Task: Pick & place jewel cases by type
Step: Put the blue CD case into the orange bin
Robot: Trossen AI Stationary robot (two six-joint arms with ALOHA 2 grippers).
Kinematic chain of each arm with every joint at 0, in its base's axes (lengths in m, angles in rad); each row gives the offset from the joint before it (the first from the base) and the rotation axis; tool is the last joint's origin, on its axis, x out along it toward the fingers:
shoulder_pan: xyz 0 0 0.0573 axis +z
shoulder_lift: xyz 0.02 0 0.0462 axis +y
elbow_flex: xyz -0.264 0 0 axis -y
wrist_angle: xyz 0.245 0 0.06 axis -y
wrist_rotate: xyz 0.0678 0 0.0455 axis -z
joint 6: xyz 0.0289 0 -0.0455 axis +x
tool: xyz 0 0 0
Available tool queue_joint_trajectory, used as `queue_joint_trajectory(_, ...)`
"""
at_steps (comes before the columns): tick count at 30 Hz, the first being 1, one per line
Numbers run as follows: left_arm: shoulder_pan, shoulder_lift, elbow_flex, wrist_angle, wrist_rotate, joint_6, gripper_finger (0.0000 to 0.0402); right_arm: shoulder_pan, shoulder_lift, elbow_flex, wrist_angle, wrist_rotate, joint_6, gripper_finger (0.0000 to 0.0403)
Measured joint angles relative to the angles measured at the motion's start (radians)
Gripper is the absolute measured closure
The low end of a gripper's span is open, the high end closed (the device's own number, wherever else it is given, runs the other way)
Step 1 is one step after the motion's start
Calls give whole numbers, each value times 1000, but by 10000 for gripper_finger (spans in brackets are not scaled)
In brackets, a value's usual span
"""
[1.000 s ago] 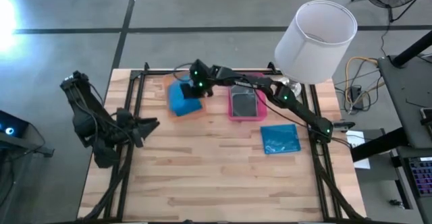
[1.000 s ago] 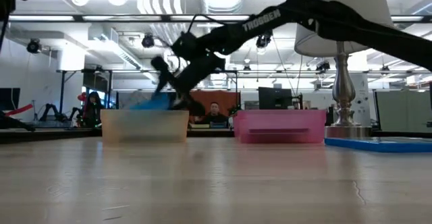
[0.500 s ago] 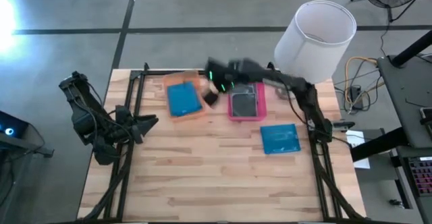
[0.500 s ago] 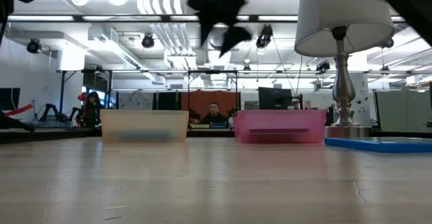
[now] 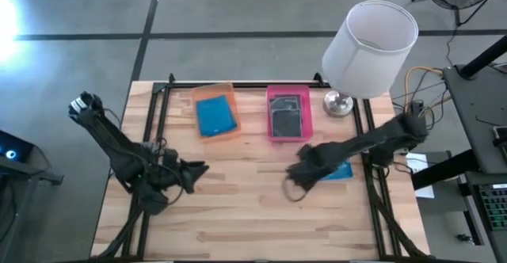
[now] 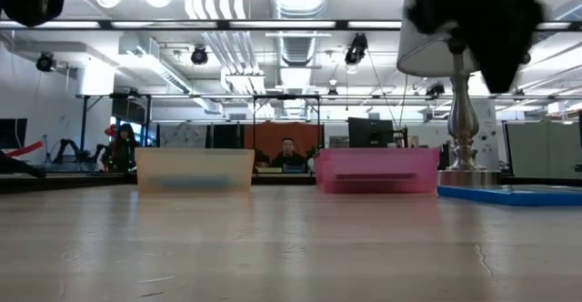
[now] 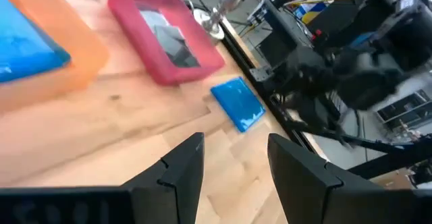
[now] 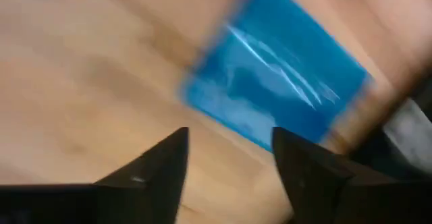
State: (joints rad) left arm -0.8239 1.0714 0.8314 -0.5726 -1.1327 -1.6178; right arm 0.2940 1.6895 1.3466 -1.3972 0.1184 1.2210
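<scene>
The right gripper [image 5: 295,185] hovers over the wooden table [image 5: 238,207], fingers apart and holding nothing, just beside a flat bright blue rectangular jewel case [image 8: 273,92] lying on the table's right side. The translucent orange tray [image 5: 215,114] contains blue cases; the translucent pink tray [image 5: 288,114] contains a dark grey square case [image 7: 169,40]. The left gripper [image 5: 192,174] waits above the table's left, fingers parted and empty.

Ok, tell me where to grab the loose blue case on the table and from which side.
The blue jewel case lies flat on the wood, so probably come from straight above and close the jaws across its shorter width. The right gripper, open, hangs beside it, toward the table's middle. The lamp base stands well clear, beyond it.
</scene>
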Motion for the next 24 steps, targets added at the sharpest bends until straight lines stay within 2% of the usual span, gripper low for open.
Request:
queue_joint_trajectory(4, 16, 58, 0, 64, 33, 0, 255, -2, -74, -223, 57, -69, 165, 286)
queue_joint_trajectory(9, 26, 72, 7, 78, 51, 0, 255, -54, -146, -398, 97, -45, 276, 381)
queue_joint_trajectory(14, 27, 70, 7, 94, 51, 0, 255, -106, -192, -529, 135, -24, 362, 388)
queue_joint_trajectory(20, 29, 70, 7, 94, 51, 0, 255, -116, -185, -612, 397, -15, 373, 390)
queue_joint_trajectory(24, 30, 69, 7, 95, 51, 0, 255, -115, -148, -625, 470, -48, 359, 390)
